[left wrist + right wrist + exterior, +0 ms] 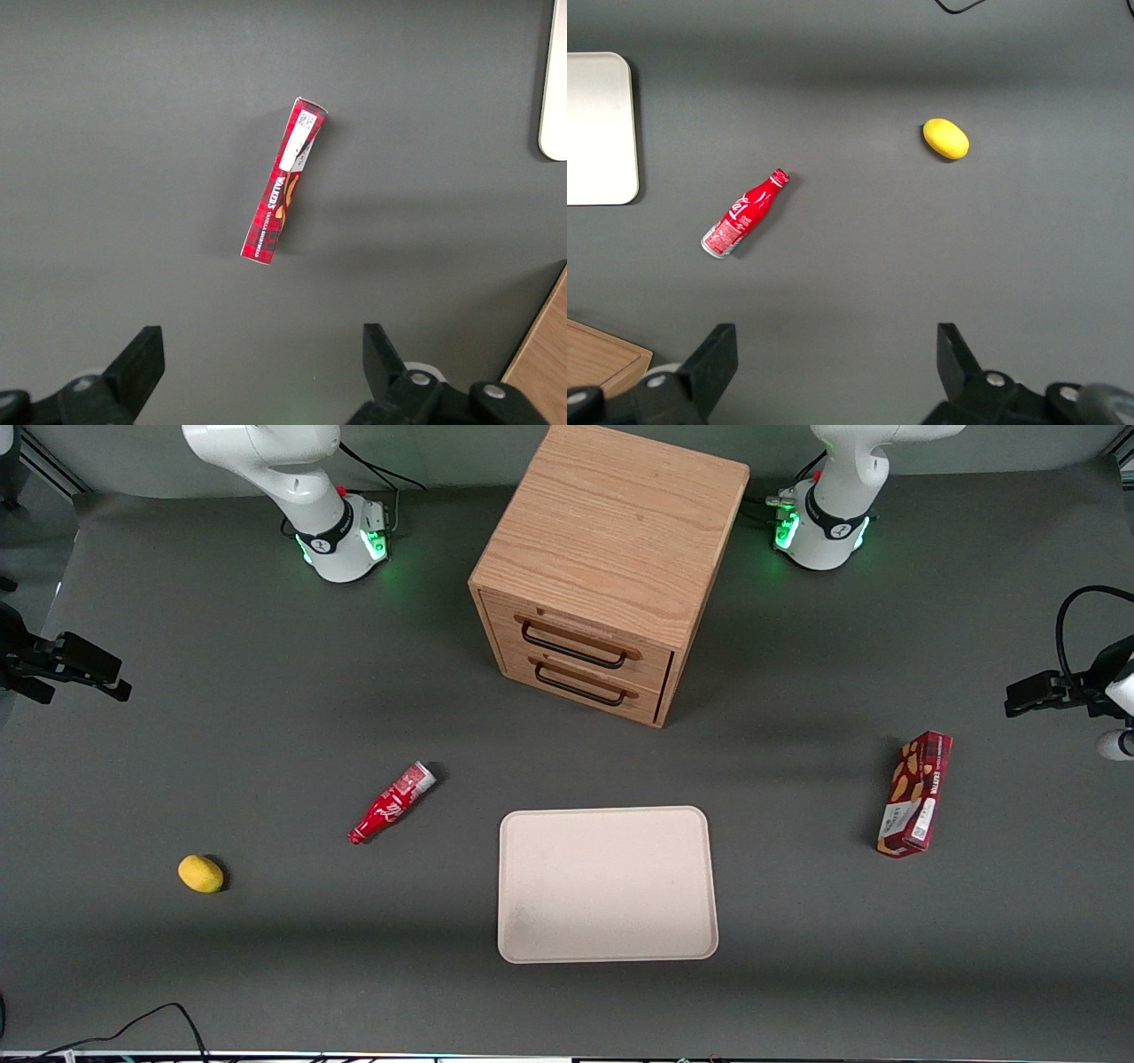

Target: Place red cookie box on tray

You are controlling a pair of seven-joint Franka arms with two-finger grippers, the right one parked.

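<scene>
The red cookie box [916, 794] lies on its narrow side on the grey table toward the working arm's end, its long axis running toward the front camera. It also shows in the left wrist view [284, 181]. The pale beige tray [607, 883] lies flat near the front camera, in front of the wooden cabinet; a corner of it shows in the left wrist view [555, 106]. My left gripper [1019, 696] hangs high above the table, farther from the front camera than the box, and apart from it. In the left wrist view the gripper [263, 365] is open and empty.
A wooden drawer cabinet [609, 567] with two drawers stands farther from the front camera than the tray. A small red bottle [391, 802] lies beside the tray toward the parked arm's end. A yellow lemon [201, 873] lies farther that way.
</scene>
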